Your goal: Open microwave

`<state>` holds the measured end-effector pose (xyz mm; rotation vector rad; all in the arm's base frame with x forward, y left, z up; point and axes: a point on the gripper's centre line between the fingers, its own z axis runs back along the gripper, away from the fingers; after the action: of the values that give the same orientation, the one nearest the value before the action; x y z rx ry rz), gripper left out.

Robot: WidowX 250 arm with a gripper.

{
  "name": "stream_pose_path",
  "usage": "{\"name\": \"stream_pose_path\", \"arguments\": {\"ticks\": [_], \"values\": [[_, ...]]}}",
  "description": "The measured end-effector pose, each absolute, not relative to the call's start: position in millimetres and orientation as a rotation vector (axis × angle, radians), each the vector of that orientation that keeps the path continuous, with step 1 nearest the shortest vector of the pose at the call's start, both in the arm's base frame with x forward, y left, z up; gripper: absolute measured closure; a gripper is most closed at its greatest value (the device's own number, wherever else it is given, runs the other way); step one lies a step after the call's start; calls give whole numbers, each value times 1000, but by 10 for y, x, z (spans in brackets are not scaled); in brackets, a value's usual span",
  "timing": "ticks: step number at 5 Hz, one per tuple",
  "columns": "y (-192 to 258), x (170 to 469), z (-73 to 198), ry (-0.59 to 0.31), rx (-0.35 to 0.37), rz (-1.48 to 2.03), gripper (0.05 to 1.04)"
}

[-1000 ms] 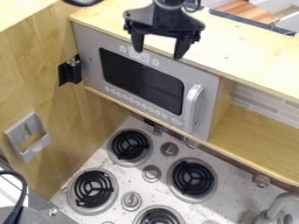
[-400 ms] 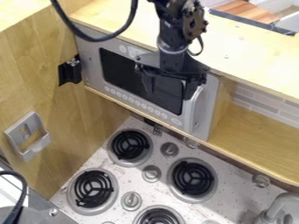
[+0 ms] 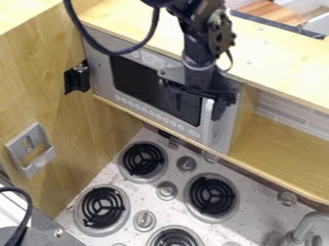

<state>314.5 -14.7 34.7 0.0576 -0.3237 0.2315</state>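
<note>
The black gripper (image 3: 198, 104) hangs in front of the right part of the silver microwave (image 3: 99, 72), whose door is closed. It stands open, with one finger over the dark window (image 3: 135, 79) and the other just right of the upright silver handle (image 3: 208, 126). The handle's top lies between the two fingers, nearer the right one, and is partly covered by the gripper. Whether either finger touches the handle, I cannot tell.
A wooden shelf top (image 3: 276, 62) runs above the microwave, and an open shelf (image 3: 276, 149) lies to its right. Below are the stove's black burners (image 3: 213, 195) and knobs (image 3: 166, 190). A faucet (image 3: 308, 226) stands at the lower right.
From above the microwave's top edge, the gripper has come down in front of the door, then shifted right towards the handle. The microwave door has not moved.
</note>
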Motion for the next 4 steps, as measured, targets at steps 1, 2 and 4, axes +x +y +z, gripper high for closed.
{"name": "stream_pose_path", "arguments": {"ticks": [1, 2, 4], "values": [[-229, 3161, 210, -289, 48, 200, 85], [-257, 3262, 107, -278, 49, 176, 85], [-213, 3412, -28, -279, 64, 192, 118]]}}
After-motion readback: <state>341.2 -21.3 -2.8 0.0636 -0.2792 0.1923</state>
